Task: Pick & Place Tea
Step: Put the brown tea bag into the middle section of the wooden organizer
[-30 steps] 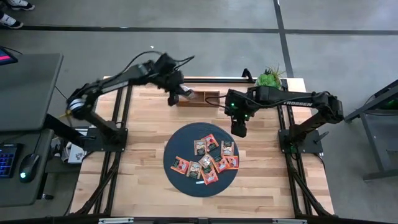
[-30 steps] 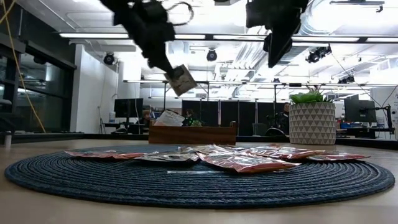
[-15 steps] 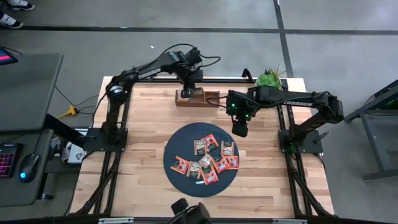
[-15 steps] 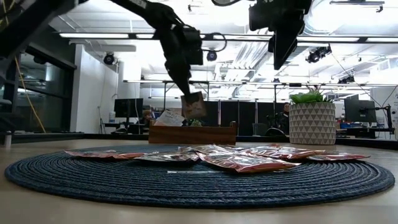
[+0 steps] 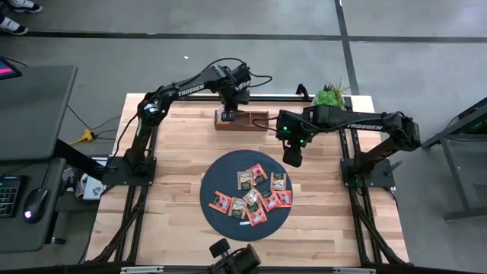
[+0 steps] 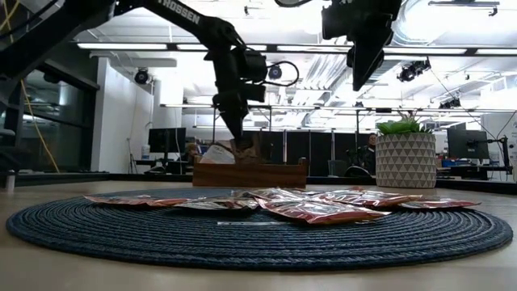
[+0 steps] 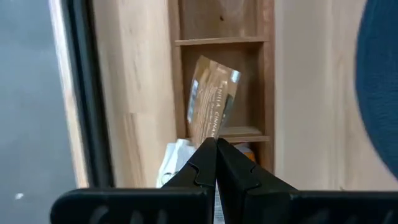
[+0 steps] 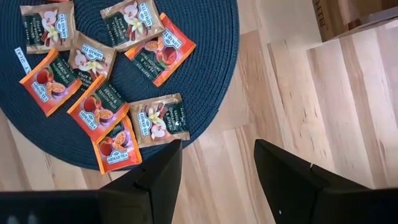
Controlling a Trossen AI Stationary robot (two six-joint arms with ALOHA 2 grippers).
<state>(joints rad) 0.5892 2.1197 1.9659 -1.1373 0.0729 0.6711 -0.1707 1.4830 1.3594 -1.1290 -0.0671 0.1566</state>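
Pale wood table (image 5: 175, 190) carries a dark round mat (image 5: 221, 183) bearing tea sachets (image 5: 255, 194). We see the left gripper (image 7: 216, 149) pinching one sachet (image 7: 213, 106) over the wooden box (image 5: 255, 120), apparently inside a compartment; right gripper (image 8: 217, 165) hovers spread beside the mat's edge.

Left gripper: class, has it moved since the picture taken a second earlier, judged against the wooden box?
Yes. The left gripper, shut on a tea sachet, has swung from beside the wooden box to over its left end, and dropped towards it.
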